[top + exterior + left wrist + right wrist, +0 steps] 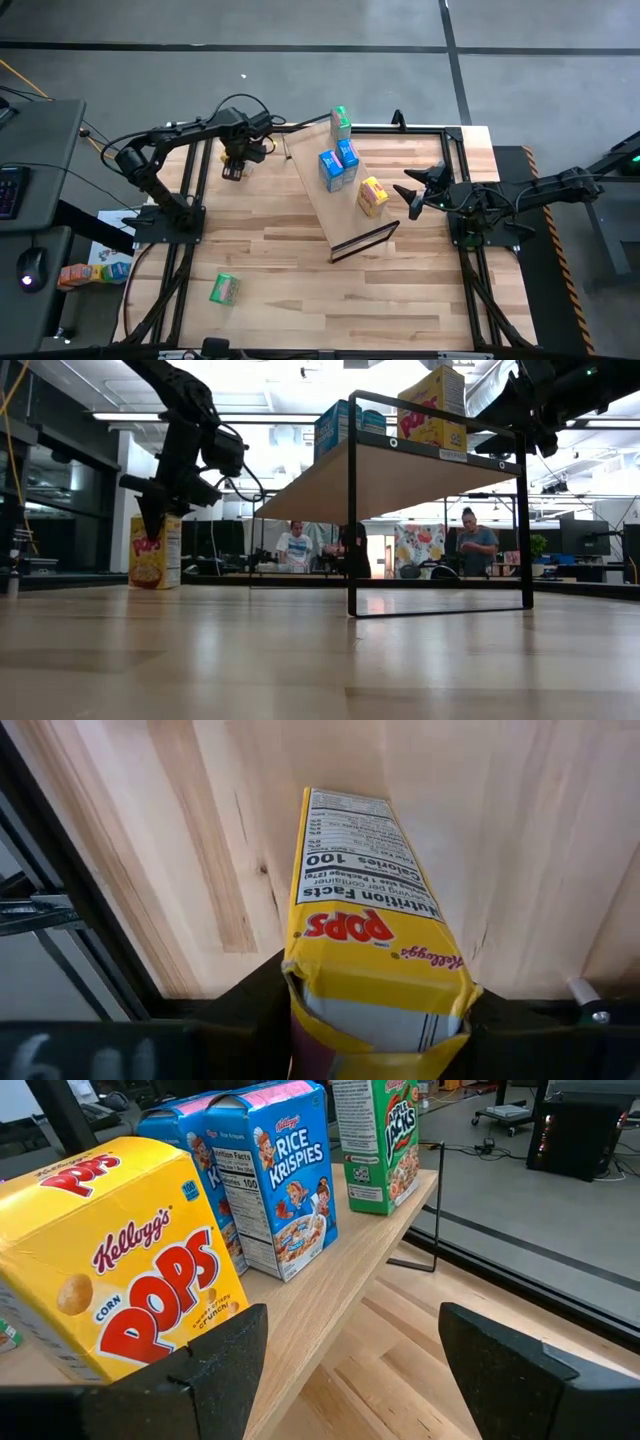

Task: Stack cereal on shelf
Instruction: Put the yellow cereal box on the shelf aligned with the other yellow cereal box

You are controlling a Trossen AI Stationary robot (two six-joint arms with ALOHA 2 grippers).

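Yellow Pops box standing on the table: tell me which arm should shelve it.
Left. The left gripper is already down on the yellow Pops box, its jaws at either side. The right gripper hangs open beside the shelf, far from that box.

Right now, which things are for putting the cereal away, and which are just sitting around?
For the job: yellow box in the left gripper; green box on the table; four boxes already on the shelf; right gripper, open.

Just around: computer mouse, keyboard.
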